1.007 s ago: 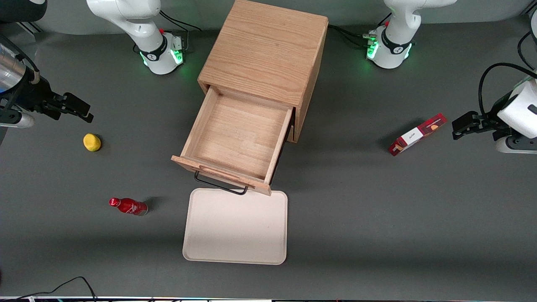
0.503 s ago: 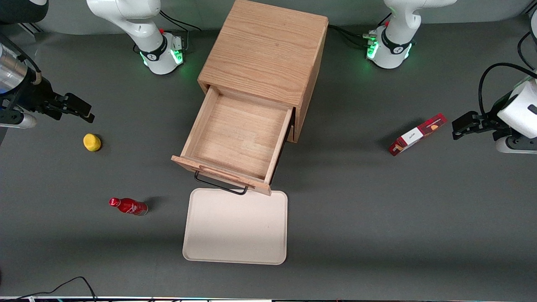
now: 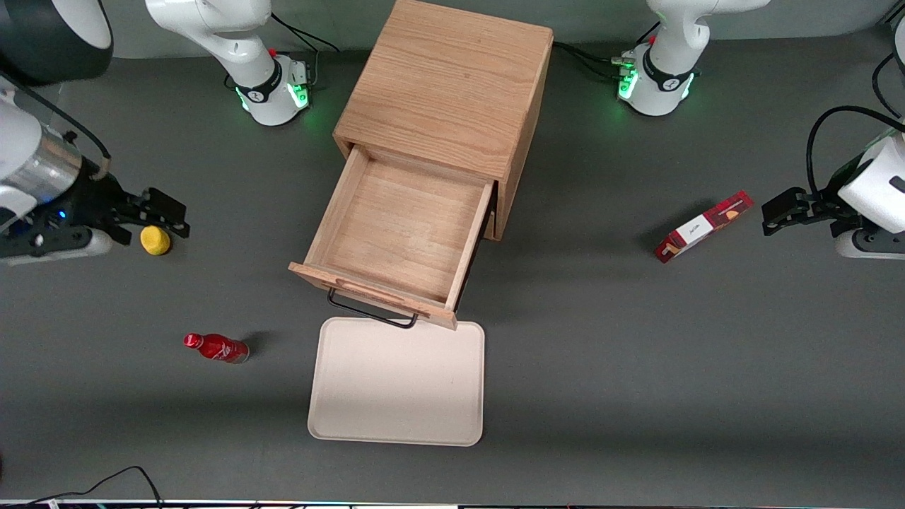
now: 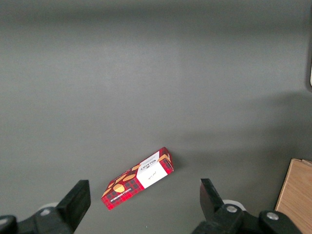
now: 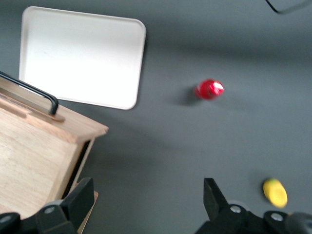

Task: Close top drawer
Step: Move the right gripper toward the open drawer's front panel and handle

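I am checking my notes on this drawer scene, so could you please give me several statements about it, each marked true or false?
1. The top drawer is pulled out and holds nothing. True.
2. The gripper grips the black handle. False: it hangs open beside the yellow fruit, well away from the drawer.
3. The white tray lies nearer the front camera than the drawer. True.
4. The red bottle stands on the tray. False: it stands on the table.

we see tray [image 3: 396, 385] just in front of cabinet [image 3: 445, 92]; bottle [image 3: 216, 347], lemon [image 3: 155, 240], gripper [image 3: 168, 215] toward working arm's end, box [image 3: 702, 226] toward parked arm's.
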You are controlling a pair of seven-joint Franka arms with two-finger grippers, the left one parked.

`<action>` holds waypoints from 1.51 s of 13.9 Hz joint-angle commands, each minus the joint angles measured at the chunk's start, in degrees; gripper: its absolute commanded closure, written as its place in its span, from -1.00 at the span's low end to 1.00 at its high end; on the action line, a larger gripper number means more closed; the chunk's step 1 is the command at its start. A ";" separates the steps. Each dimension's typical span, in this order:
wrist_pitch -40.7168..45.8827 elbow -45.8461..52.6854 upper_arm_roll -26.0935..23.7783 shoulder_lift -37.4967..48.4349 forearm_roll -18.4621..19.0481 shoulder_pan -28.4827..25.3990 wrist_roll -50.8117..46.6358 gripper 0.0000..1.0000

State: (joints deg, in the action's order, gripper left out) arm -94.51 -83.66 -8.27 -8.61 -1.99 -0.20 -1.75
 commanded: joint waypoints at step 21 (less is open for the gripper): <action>-5.25 29.70 -14.76 -34.36 -1.00 -3.50 32.94 -1.00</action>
State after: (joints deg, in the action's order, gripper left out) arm -99.99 -56.71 -22.53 -40.42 -2.34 -3.69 27.51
